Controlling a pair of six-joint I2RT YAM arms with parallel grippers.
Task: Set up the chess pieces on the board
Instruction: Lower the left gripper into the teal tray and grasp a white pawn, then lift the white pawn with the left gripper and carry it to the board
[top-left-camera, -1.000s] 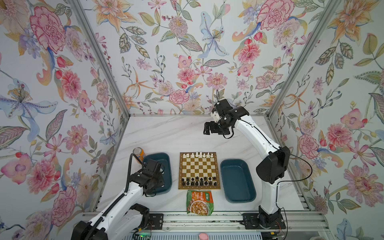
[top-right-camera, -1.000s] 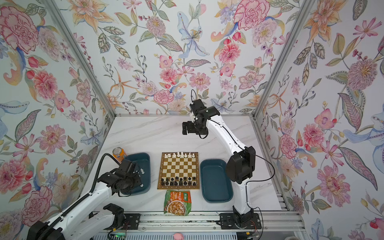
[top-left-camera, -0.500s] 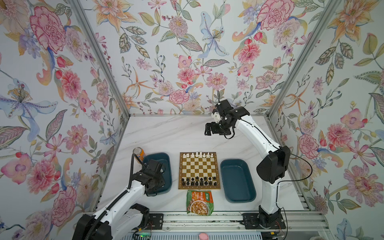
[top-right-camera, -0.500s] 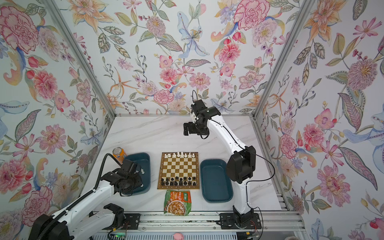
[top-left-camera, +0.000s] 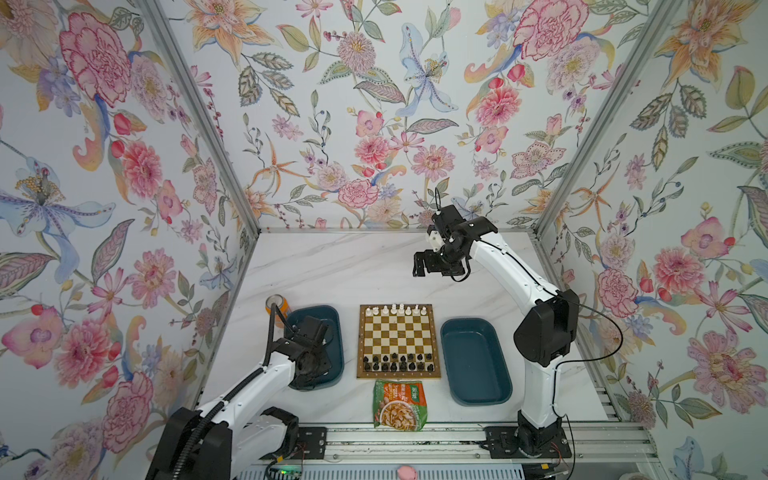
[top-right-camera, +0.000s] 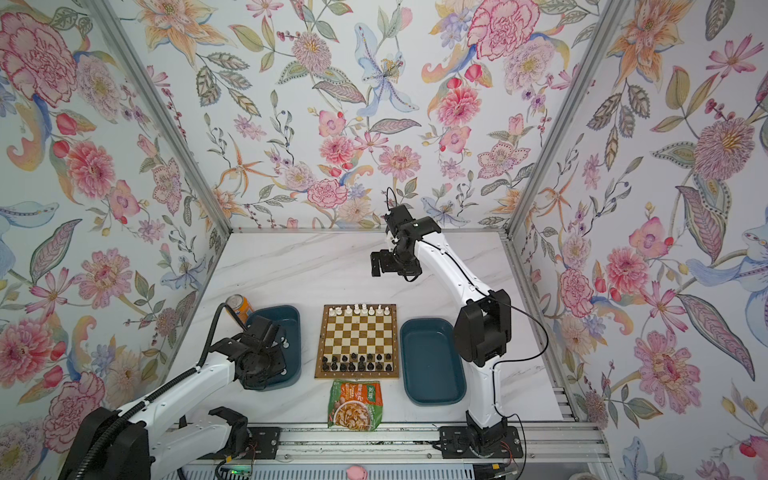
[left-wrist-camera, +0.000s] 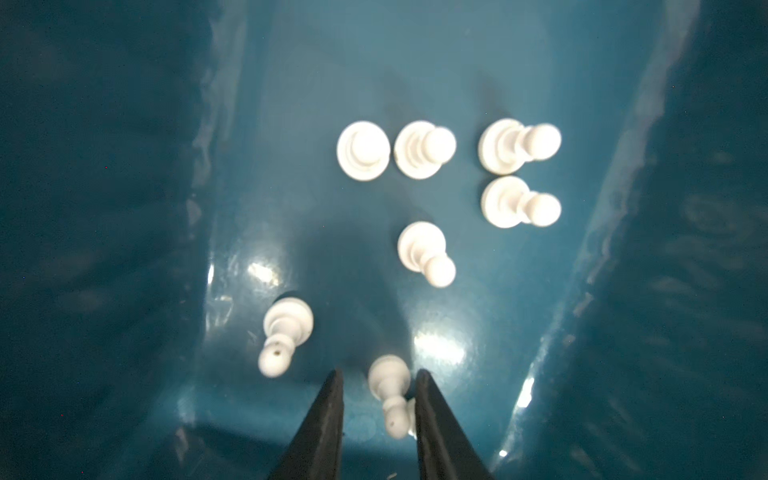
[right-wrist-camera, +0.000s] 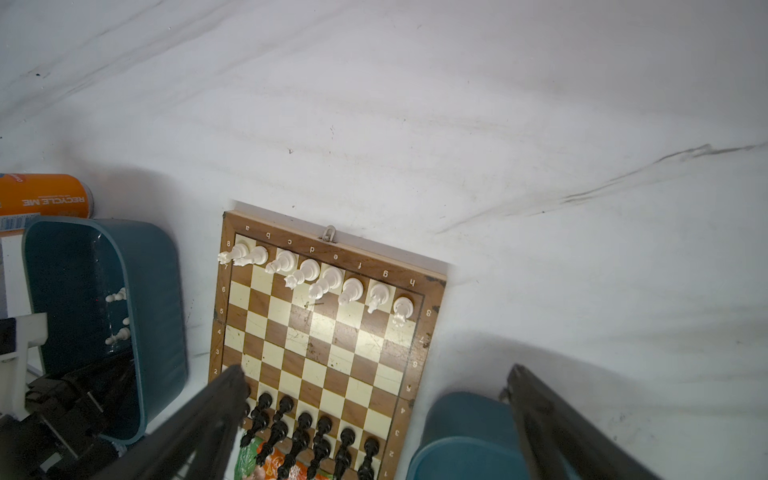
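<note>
The board (top-left-camera: 362, 340) lies mid-table in both top views, with white pieces (top-left-camera: 399, 310) along its far row and black pieces (top-left-camera: 398, 363) in its two near rows. Several white pawns (left-wrist-camera: 424, 149) stand in the left teal tray (top-left-camera: 333, 318). My left gripper (left-wrist-camera: 379, 374) reaches down into that tray. Its jaws stand narrowly open around one upright white pawn (left-wrist-camera: 388, 380), which touches neither finger (left-wrist-camera: 432, 415) yet. My right gripper (right-wrist-camera: 376, 370) hangs wide open and empty, high over the table behind the board.
A second teal tray (top-left-camera: 451, 332) lies right of the board. An orange can (top-left-camera: 275, 304) stands behind the left tray. A snack packet (top-left-camera: 399, 405) lies in front of the board. Floral walls close in three sides.
My left wrist has shifted a little over the left tray. The right gripper has drifted slightly nearer and stays wide open.
</note>
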